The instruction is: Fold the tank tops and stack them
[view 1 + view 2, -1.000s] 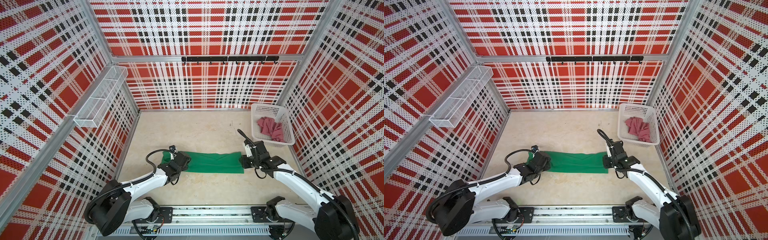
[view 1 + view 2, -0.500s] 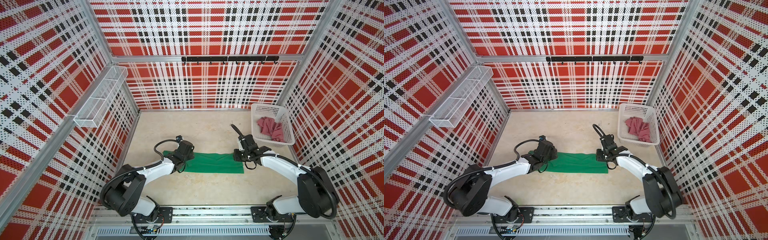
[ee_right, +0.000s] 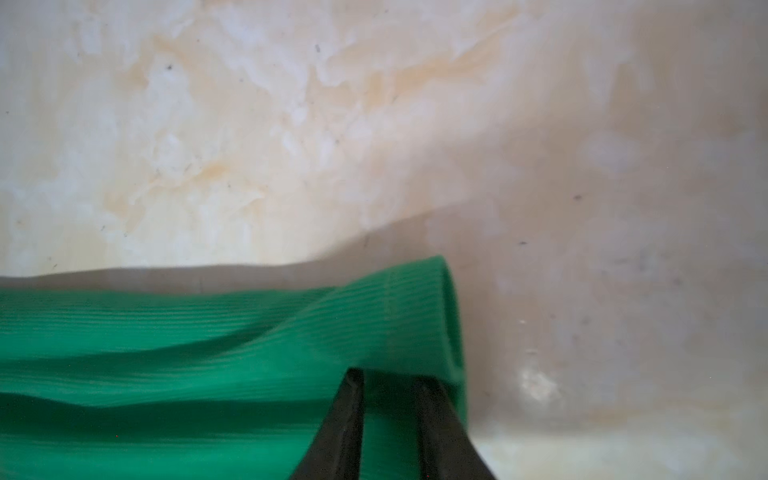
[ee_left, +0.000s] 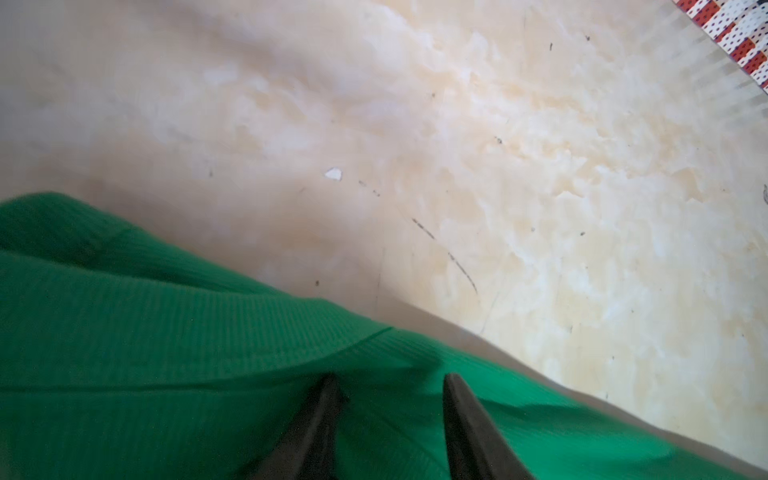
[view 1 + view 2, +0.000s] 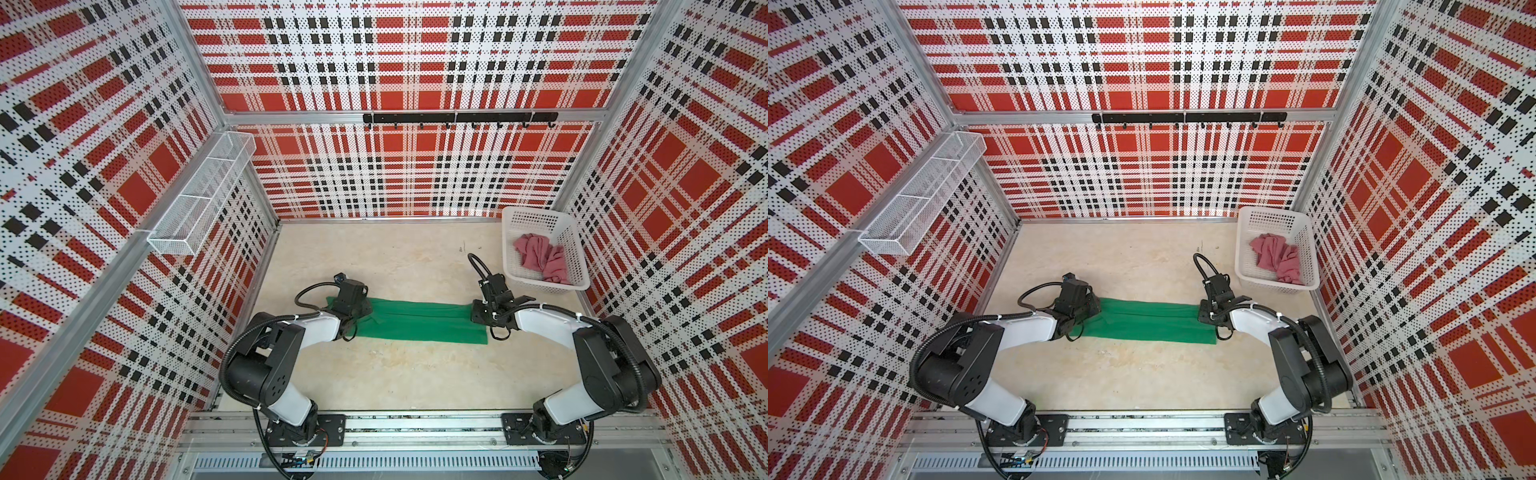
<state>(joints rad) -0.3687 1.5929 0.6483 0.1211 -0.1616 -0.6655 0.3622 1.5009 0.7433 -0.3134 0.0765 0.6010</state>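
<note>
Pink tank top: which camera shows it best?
Both top views, equally: the pink tank top lies crumpled inside the basket, unobstructed. Neither wrist view shows it; they see only the green tank top and table.

1. The first tank top point(image 5: 424, 322) is laid crosswise on the table point(image 5: 395, 374), in the middle.
2. Its left end is met by the left gripper point(image 4: 390, 382), its right end by the right gripper point(image 3: 388, 374).
3. The basket point(image 5: 544, 286) is set at the back right corner.
4. The second tank top point(image 5: 540, 257) is kept inside it.
5. A wire shelf point(image 5: 199, 199) is fixed to the left wall.
</note>
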